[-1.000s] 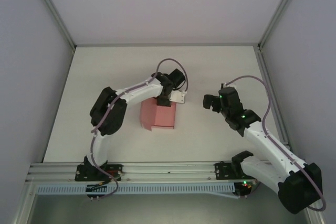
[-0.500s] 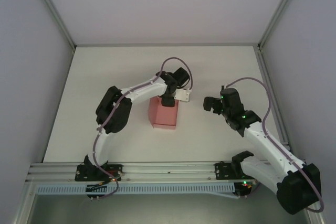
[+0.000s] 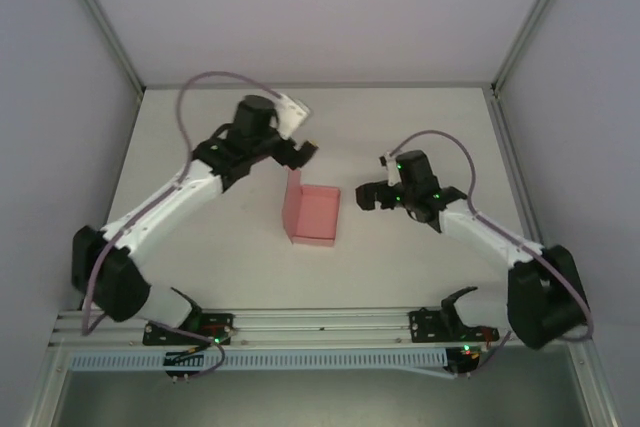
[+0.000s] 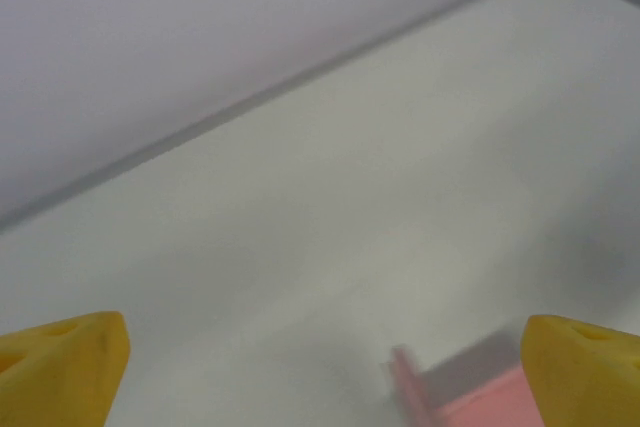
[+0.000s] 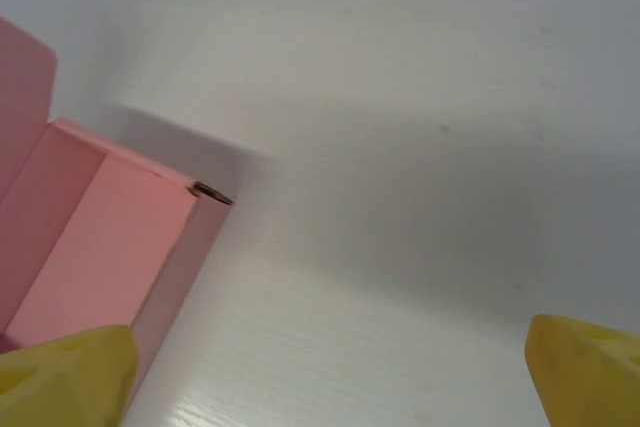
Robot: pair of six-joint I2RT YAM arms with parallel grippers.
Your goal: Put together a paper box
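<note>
The paper box (image 3: 314, 217) is a small pale-pink square box lying open on the white table, one flap standing up along its left side. My left gripper (image 3: 298, 152) hovers just beyond the box's far-left corner, apart from it. Its yellow fingertips (image 4: 60, 367) are spread wide with nothing between them, and a corner of the box (image 4: 470, 402) shows low in that view. My right gripper (image 3: 368, 195) sits close to the box's right side, open and empty. The box's right wall and inside (image 5: 90, 257) show beside its left fingertip (image 5: 65, 382).
The white table (image 3: 200, 247) is walled in by grey panels and metal posts. An aluminium rail (image 3: 320, 327) with both arm bases runs along the near edge.
My left arm has let go of the box's top, lifted off and swung back toward the far left. My right gripper has moved left, closer to the box.
</note>
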